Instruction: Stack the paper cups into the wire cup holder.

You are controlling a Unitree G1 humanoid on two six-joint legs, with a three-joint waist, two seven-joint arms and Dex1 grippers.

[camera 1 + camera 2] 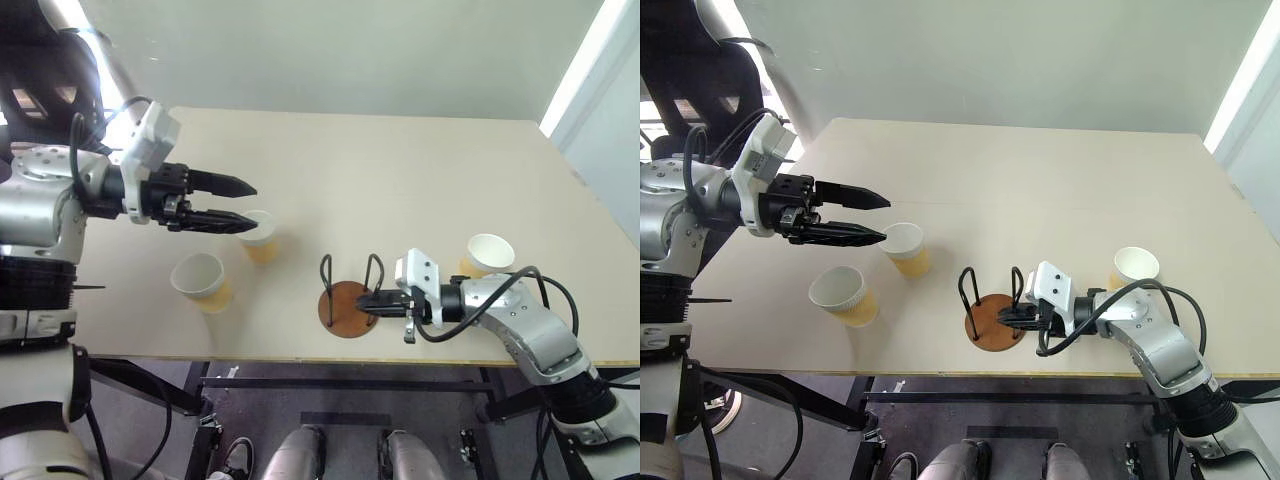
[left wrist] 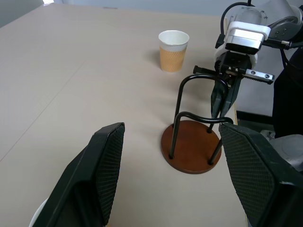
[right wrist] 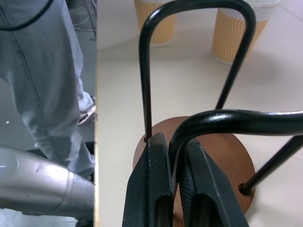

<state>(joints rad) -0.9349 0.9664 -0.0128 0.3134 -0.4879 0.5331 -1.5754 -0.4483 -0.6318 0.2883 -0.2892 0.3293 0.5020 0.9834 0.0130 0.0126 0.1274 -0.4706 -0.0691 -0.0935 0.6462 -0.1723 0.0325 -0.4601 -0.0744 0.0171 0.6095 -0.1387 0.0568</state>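
Observation:
The wire cup holder, a brown disc with two dark wire loops, stands near the table's front edge. My right gripper is shut on one leg of a loop, and the right wrist view shows both fingers pinching that wire. One paper cup stands upright just behind my right forearm. Two more upright cups sit left of the holder. My left gripper hangs open above the table beside the farther of those cups, with nothing between its fingers.
The light table runs back to a pale wall. Its front edge lies just below the holder, and a black frame shows beneath it. Bare tabletop stretches behind and between the cups.

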